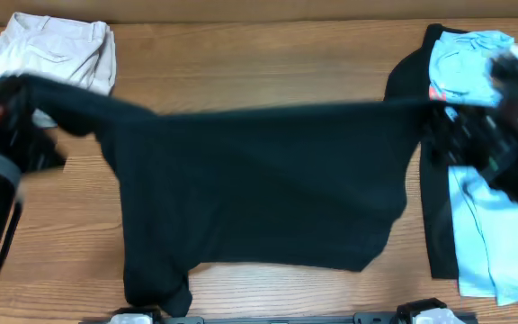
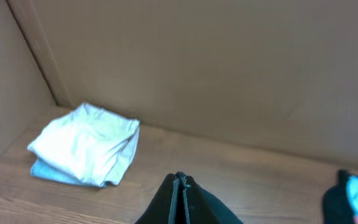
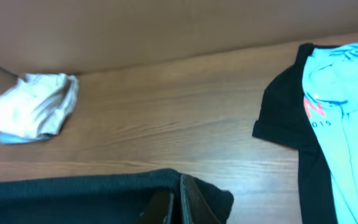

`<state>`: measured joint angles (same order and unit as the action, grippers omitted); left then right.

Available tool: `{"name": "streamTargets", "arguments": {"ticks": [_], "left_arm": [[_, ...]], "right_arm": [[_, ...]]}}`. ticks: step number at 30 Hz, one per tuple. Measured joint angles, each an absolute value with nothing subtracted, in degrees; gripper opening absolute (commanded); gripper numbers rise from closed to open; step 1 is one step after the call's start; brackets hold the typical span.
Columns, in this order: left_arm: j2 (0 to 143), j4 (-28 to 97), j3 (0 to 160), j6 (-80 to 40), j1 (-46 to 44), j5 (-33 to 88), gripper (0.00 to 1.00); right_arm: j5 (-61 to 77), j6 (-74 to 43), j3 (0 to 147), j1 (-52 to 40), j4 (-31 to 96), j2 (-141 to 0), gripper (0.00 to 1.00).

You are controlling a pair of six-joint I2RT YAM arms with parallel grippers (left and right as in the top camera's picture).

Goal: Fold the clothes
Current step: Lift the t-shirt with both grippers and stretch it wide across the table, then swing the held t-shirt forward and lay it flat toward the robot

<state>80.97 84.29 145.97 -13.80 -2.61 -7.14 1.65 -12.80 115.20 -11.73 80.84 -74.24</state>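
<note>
Bearing "2015", light blue tee (image 3: 347, 93) overlies black shirt (image 3: 284, 118).

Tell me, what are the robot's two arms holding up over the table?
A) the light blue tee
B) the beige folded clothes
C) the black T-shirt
C: the black T-shirt hangs stretched between the left pincer and the right pincer, each shut on an edge.

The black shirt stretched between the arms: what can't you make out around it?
- Left end effector and right end effector: overhead, motion-blurred; wrist views, cut by bottom edge, merging with black T-shirt.
- Light blue tee print: overhead, partly hidden by blurred right arm; right wrist, cut by frame edge.
</note>
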Motion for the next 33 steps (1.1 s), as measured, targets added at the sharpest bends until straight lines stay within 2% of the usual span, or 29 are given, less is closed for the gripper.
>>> {"name": "streamTargets", "arguments": {"ticks": [4,12,20,25,33], "left_arm": [[89.14,78.13,145.75,-13.08,-2.61,-7.75,0.04],[101.54,53.6,144.84,-10.13,-2.57,-10.22,0.04],[101.6,39.53,147.0,-5.28,-2.59,-10.98,0.04],[101.21,42.41,148.14,-2.48,-2.59,-11.0,0.04],[107.24,63.83,148.62,-1.3,-2.57,-11.44,0.04]], "right_arm": [[1.13,-10.81,115.09,-11.73,72.77,-82.63,0.04],[-2.63,-7.57,114.65,-11.73,47.2,-93.89,0.04],[-6.46,-2.72,121.23,-11.57,42.52,-93.38,0.04],[-6.87,-1.78,122.08,-10.52,45.58,-92.88,0.04],[-6.52,-1.43,122.28,-10.41,59.46,-100.4,0.04]]}}
